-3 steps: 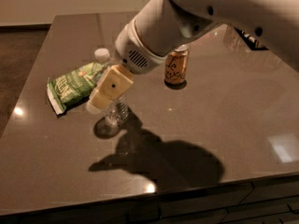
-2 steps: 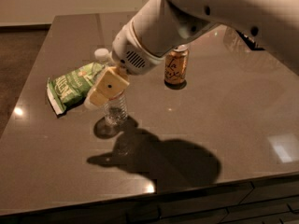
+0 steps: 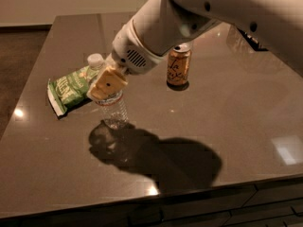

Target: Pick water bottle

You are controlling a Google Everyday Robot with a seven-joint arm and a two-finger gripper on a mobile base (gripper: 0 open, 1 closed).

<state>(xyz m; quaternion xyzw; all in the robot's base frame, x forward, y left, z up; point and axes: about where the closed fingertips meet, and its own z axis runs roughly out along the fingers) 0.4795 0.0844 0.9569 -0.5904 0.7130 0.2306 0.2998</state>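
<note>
The water bottle (image 3: 115, 110) is clear and ribbed, with a white cap (image 3: 96, 59) and a thin label band. It leans to the upper left, and its base rests on the dark table (image 3: 227, 108) left of the middle. My gripper (image 3: 107, 84) comes down from the upper right and is closing around the bottle's upper body, just under the cap. One tan finger (image 3: 109, 82) covers the front of the bottle. The other finger is hidden behind it.
A green snack bag (image 3: 68, 89) lies just left of the bottle and touches or nearly touches it. An orange-gold drink can (image 3: 179, 65) stands upright to the right of the gripper. My arm's shadow falls on the table in front of the bottle.
The gripper has shifted slightly left and down along the bottle. The cap has tipped a little further left. The can and the bag have not moved.
</note>
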